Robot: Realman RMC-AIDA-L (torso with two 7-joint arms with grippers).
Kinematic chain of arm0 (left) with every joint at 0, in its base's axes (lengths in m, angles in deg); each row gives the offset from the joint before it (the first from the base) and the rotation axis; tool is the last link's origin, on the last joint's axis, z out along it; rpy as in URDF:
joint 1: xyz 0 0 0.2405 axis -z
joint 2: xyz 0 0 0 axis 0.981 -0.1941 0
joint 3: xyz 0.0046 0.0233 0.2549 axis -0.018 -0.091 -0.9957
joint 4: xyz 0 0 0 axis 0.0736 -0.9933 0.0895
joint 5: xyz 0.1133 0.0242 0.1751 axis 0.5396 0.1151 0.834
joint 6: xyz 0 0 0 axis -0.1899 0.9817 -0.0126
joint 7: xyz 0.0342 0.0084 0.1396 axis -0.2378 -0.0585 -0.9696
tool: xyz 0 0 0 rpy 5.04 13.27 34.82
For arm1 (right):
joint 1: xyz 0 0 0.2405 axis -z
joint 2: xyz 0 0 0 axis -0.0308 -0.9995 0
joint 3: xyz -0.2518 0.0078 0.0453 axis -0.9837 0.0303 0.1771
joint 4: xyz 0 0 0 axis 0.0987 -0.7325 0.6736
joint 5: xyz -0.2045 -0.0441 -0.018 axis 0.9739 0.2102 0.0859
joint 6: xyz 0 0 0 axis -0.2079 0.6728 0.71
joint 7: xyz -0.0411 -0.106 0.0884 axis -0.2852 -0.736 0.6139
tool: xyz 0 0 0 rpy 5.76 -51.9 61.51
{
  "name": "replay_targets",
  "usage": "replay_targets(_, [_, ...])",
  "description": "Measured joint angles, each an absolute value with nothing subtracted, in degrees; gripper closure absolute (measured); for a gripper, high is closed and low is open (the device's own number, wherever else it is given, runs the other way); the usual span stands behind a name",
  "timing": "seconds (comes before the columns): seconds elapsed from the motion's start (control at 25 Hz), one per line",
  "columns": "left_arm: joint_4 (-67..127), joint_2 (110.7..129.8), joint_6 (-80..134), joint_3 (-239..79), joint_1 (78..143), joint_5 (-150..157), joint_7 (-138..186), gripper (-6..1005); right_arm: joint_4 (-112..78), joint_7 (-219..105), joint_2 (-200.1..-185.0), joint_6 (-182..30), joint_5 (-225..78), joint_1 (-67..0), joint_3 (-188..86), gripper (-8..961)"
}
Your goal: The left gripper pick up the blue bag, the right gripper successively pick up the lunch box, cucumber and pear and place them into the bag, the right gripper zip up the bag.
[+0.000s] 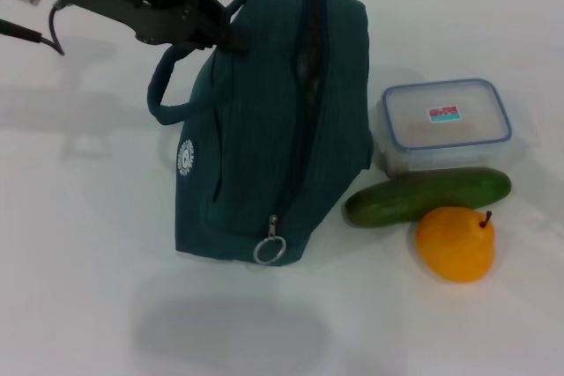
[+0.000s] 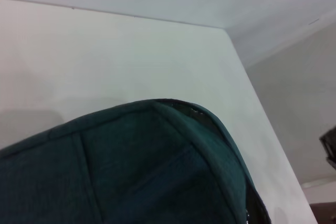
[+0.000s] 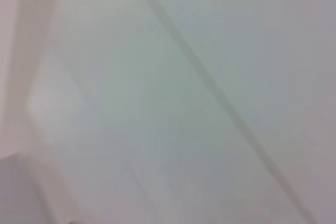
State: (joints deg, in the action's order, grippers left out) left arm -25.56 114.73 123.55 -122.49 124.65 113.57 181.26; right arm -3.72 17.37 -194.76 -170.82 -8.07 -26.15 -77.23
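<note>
Left gripper [image 1: 231, 34] holding blue bag [image 1: 264, 129] by its far handle.
Jaws are pinching the handle; bag is standing on the counter [image 1: 79, 244], left of lunch box [image 1: 445, 122], cucumber [image 1: 427, 195], pear [image 1: 456, 242].

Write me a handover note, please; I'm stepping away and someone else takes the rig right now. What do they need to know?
Left gripper: shut on a handle of the blue bag, holding it at the top; the bag stands on the table with its zip open.
Right gripper: partly in view at the right edge of the left wrist picture.
Lunch box, lid on, sits on the table to the right of the bag; the cucumber lies in front of it, and the pear in front of the cucumber.
Done: bag gripped.
Left: right gripper loads lunch box, cucumber, pear, then zips the bag by its ring pull.
</note>
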Motion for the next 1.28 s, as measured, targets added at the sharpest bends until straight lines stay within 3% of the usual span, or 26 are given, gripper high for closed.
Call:
replay_targets(0.64, [-25.66,115.02,123.27,-121.42,124.91,113.58,179.93,949,-17.77,19.7,-195.43,-147.82,-18.0,-26.48,-70.71,77])
replay_targets(1.28, [-25.67,115.55,123.12,-121.33,125.4,113.52,179.79,949,-25.88,21.84,-195.99,-135.88,-16.23,-32.57,-71.4,78])
